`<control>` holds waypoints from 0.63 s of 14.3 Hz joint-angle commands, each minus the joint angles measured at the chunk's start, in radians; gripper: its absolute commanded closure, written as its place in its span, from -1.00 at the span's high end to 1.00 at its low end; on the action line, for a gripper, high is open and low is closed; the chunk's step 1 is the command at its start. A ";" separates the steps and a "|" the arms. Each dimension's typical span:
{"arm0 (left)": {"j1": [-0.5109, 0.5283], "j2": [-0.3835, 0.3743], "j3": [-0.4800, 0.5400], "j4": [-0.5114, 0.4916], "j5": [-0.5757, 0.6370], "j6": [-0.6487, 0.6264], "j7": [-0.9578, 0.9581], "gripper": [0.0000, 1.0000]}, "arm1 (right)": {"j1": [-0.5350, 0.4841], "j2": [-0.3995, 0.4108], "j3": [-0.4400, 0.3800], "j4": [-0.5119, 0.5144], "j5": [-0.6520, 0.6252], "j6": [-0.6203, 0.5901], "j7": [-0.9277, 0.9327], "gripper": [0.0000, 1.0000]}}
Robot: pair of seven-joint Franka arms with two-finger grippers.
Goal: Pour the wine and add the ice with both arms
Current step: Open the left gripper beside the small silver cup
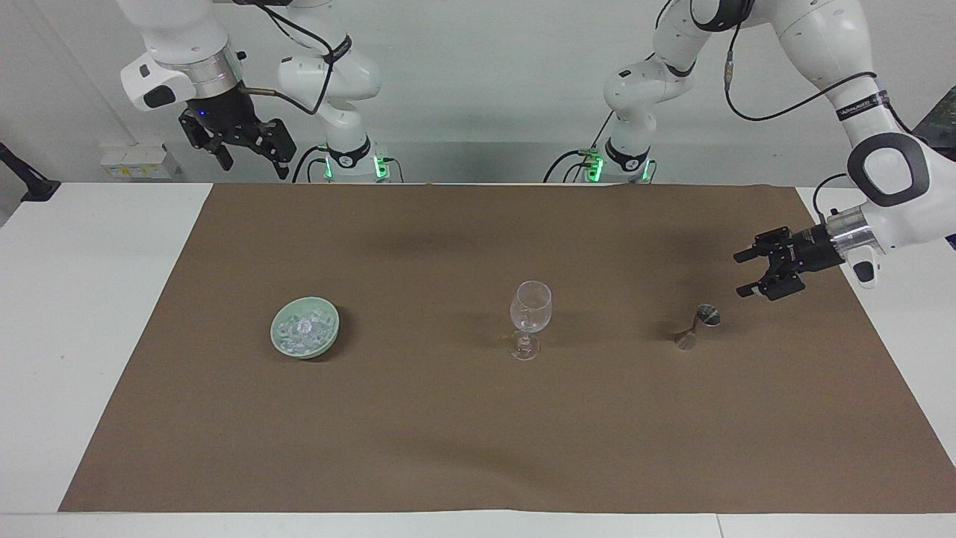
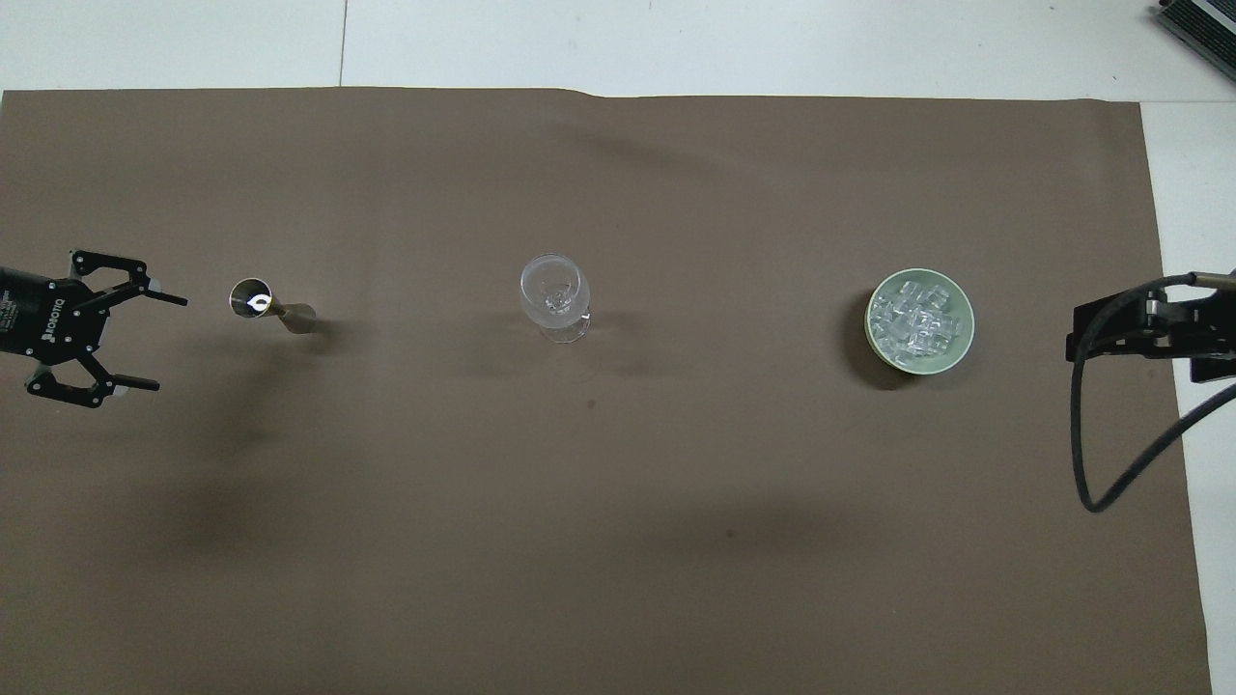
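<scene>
A clear stemmed wine glass (image 1: 530, 320) (image 2: 555, 290) stands empty mid-table. Toward the right arm's end of the table, a pale green bowl (image 1: 302, 353) (image 2: 967, 328) holds the ice (image 1: 302, 329) (image 2: 915, 319). Toward the left arm's end stands a small metal jigger (image 1: 698, 326) (image 2: 256, 299); I cannot tell whether it holds wine. My left gripper (image 1: 741, 274) (image 2: 169, 343) hangs open, low over the mat, beside the jigger and apart from it, with its fingers pointing toward it. My right gripper (image 1: 254, 166) (image 2: 1144, 330) waits high up and open, holding nothing.
A brown mat (image 1: 448, 433) covers most of the white table (image 1: 89, 336). A black cable (image 2: 1086, 454) loops down from the right arm. Both arm bases (image 1: 351, 161) stand at the table's edge.
</scene>
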 commanded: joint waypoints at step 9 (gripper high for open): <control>0.080 0.133 -0.009 -0.021 -0.197 0.064 -0.133 1.00 | -0.020 -0.010 0.006 -0.005 0.020 0.001 -0.031 1.00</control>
